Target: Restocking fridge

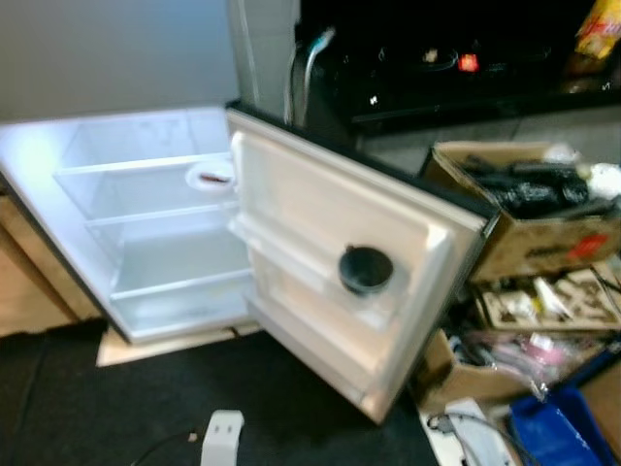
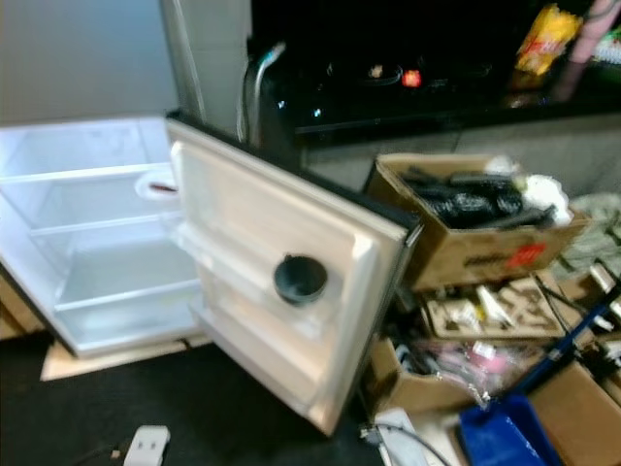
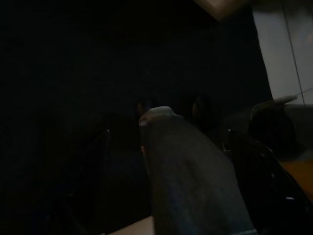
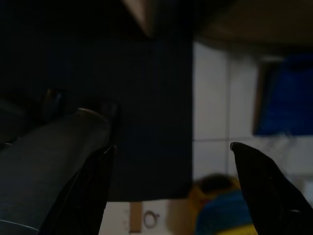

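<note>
Black floor mat before your small white fridge, door open. Both hands hang open, empty; cluttered cardboard boxes nearby could snag you.

A small white fridge is seen standing on the floor, door swung wide open; a dark cup sits in the door shelf.

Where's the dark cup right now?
In the head views, the dark cup sits in the middle shelf of the open fridge door, right of the fridge's lit interior and left of the cardboard box of clutter.
</note>
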You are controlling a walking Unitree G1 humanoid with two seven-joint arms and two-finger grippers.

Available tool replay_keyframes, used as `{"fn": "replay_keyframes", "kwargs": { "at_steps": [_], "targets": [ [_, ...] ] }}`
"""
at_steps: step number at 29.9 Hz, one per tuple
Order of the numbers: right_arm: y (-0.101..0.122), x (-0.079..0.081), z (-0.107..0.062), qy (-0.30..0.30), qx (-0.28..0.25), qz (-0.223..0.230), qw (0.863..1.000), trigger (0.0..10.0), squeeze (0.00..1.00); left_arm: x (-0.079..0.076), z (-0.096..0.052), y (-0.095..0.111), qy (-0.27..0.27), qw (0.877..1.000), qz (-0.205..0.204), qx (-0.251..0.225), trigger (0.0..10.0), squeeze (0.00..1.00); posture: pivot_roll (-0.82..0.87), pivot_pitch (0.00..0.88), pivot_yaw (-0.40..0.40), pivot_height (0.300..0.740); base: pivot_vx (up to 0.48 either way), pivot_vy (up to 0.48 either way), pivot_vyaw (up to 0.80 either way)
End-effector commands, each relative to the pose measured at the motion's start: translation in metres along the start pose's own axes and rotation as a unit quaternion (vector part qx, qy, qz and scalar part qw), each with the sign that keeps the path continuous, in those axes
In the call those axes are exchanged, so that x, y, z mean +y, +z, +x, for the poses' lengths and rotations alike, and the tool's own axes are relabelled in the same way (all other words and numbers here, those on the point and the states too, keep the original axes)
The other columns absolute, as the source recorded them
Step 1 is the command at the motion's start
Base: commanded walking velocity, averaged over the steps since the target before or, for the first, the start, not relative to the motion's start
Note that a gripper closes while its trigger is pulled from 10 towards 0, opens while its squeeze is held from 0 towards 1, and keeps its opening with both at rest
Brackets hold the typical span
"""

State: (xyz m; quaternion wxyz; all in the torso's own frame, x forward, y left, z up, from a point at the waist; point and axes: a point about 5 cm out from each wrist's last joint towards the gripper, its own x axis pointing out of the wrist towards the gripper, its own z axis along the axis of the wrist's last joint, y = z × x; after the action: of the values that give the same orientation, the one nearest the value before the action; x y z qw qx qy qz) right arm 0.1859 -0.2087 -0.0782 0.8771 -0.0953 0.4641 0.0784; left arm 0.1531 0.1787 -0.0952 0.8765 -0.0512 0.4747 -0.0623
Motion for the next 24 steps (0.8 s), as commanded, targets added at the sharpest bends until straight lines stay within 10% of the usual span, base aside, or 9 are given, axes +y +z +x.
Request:
{"fn": "replay_keyframes", "kwargs": {
  "at_steps": [1, 18, 24],
  "targets": [
    [0.001, -0.002, 0.0, -0.007, -0.006, 0.01, 1.0, 10.0, 0.0, -0.002, 0.0, -0.004, -0.002, 1.0, 0.001, 0.011, 10.0, 0.0, -0.04, 0.071, -0.047, 0.74, 0.0, 0.0, 0.0],
    [0.075, -0.04, -0.004, -0.051, -0.153, 0.11, 0.981, 10.0, 0.0, -0.006, 0.001, -0.005, -0.018, 1.0, 0.012, 0.019, 10.0, 0.0, -0.06, 0.073, -0.042, 0.74, 0.0, -0.219, 0.0],
    [0.13, -0.059, -0.015, -0.046, -0.254, 0.162, 0.952, 10.0, 0.0, -0.006, 0.001, -0.004, -0.016, 1.0, 0.007, 0.016, 10.0, 0.0, -0.06, 0.074, -0.041, 0.74, 0.0, 0.0, 0.0]
  ]
}}
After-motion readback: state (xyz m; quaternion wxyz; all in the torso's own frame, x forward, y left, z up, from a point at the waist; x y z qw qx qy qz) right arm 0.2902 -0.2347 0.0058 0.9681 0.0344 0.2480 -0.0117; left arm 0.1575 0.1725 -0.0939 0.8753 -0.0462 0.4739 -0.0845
